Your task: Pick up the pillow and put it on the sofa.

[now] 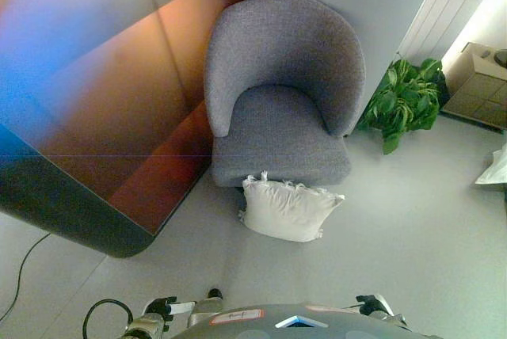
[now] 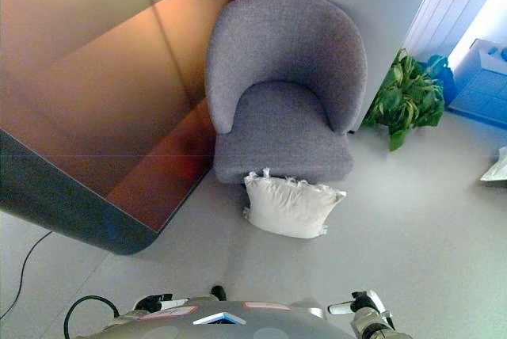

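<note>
1. At the bottom edge of both views, the left robot hand shows low on the left and the right robot hand low on the right. Only dark parts with white tips peek into the frame, so I cannot tell whether the fingers of either are straight or curled. Neither holds anything that can be seen.
2. Both hands sit close in at the near edge, one to each side, with bare grey floor between them and the task's thing.
3. The pillow lies on the floor well ahead of both hands, roughly midway between them and a little nearer the right one's side. It is white, plump and fringed along its edges, and it leans against the front base of the sofa, touching it.
4. The sofa is a grey fabric tub chair with a curved back, standing just behind the pillow in a corner; nothing lies on its seat.
5. To its left runs a glossy brown wall panel with a dark rounded lower edge.
6. To its right, beside the grey wall, stands a green leafy plant.
7. Farther right, a cardboard box rests near the far edge.
</note>
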